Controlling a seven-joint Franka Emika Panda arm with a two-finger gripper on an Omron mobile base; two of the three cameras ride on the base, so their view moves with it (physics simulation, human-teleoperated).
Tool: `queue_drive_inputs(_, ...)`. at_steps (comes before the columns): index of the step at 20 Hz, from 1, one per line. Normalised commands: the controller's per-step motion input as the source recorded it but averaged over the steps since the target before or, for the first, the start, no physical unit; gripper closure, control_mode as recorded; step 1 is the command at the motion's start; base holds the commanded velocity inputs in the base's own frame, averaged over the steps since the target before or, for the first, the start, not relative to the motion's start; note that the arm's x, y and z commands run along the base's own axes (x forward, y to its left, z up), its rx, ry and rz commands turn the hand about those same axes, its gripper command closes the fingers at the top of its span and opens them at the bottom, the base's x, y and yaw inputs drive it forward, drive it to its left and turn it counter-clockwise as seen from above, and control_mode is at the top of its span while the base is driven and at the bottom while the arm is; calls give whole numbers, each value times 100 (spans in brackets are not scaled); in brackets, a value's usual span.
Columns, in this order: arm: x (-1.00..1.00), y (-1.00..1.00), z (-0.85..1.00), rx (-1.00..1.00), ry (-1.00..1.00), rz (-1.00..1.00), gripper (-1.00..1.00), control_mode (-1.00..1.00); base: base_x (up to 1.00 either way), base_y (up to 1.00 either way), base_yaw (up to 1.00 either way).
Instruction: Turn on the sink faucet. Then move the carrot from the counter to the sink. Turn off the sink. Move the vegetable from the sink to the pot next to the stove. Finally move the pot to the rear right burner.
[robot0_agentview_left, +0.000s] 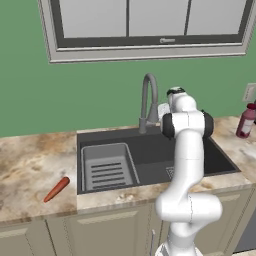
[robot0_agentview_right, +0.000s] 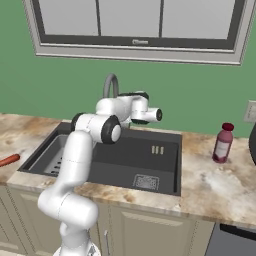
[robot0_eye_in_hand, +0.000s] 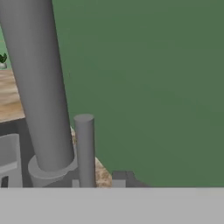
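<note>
so far little of the task looks done: the carrot (robot0_agentview_left: 56, 189) lies on the counter (robot0_agentview_left: 30, 165), left of the sink (robot0_agentview_left: 150, 155), and no water shows. the gripper (robot0_eye_in_hand: 122, 177), fingers apart, sits beside the sink faucet (robot0_agentview_left: 149, 102) near its lever (robot0_eye_in_hand: 85, 148). all 5 steps appear left.

Matt grey metal sink faucet (robot0_agentview_left: 149, 97), marbled glossy stone counter (robot0_agentview_left: 30, 165), smooth dark matt sink (robot0_agentview_left: 150, 150).
</note>
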Motion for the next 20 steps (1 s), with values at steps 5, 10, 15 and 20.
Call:
queue_drive_inputs(5,23,-100,-73,14,4,0,100,-100,0,0,0)
queue_drive_inputs(10,21,-100,-75,15,4,0,100,-100,0,0,0)
queue_drive_inputs(15,21,-100,-77,12,9,0,100,-100,0,0,0)
queue_drive_inputs(20,15,-73,-52,9,13,-1,100,-100,0,0,0)
